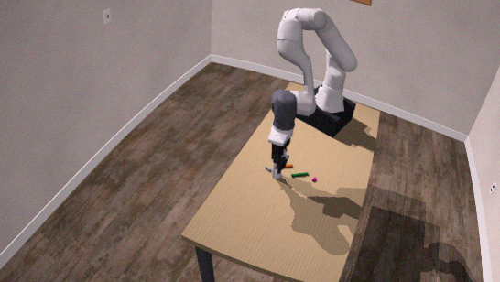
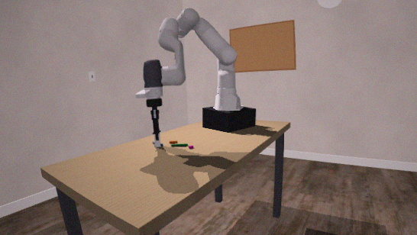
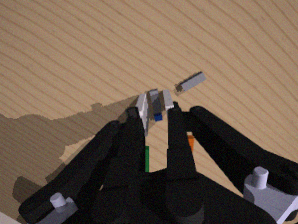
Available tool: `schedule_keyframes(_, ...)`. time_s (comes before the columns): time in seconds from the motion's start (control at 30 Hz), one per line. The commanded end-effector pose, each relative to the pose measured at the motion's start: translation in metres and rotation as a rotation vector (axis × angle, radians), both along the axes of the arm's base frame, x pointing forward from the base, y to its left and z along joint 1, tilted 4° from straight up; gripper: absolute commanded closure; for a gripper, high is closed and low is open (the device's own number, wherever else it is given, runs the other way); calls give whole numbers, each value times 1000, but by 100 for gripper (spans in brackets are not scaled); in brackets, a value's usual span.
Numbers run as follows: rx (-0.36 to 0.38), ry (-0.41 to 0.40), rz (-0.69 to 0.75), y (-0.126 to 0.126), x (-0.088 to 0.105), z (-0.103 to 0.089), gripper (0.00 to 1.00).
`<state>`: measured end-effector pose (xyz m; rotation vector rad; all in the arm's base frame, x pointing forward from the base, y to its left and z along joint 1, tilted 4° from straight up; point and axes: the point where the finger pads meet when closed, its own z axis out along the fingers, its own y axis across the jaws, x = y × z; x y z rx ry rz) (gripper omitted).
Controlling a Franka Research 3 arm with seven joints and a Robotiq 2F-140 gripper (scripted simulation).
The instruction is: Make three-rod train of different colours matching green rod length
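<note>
My gripper (image 1: 277, 175) (image 2: 157, 145) (image 3: 156, 101) is down at the table, its fingers slightly apart. A grey rod (image 3: 155, 101) lies between the fingertips, with a narrow space on each side. A blue rod (image 3: 158, 117) is at its near end in the wrist view; any small gap there cannot be judged. Another grey rod (image 1: 268, 169) (image 3: 192, 82) lies apart, turned at an angle. The orange rod (image 1: 288, 166) (image 2: 173, 142) (image 3: 191, 143) and green rod (image 1: 299, 175) (image 2: 179, 145) (image 3: 147, 159) lie beyond the fingers, towards the magenta rod (image 1: 314, 179) (image 2: 191, 146).
The wooden table (image 1: 256, 215) (image 2: 103, 168) carries the arm's black base (image 1: 326, 120) (image 2: 229, 119) at its back. The arm's shadow falls across the table beside the rods. The gripper's own linkage hides part of the green and orange rods in the wrist view.
</note>
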<state>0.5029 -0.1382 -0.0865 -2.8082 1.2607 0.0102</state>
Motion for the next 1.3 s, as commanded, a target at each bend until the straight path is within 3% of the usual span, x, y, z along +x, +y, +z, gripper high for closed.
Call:
schedule_keyframes(0.0, -1, -3, -3, -1, 2, 1, 85)
schedule_keyframes(0.27, -1, -3, -3, -2, 1, 15, 85)
schedule_keyframes(0.73, -1, -3, -3, -6, 0, 82, 85)
schedule_keyframes(1.03, -1, -3, -3, -6, -1, 90, 85)
schedule_keyframes(1.07, -1, -3, -3, -6, -1, 90, 0)
schedule_keyframes(1.27, -1, -3, -3, -6, -1, 90, 0)
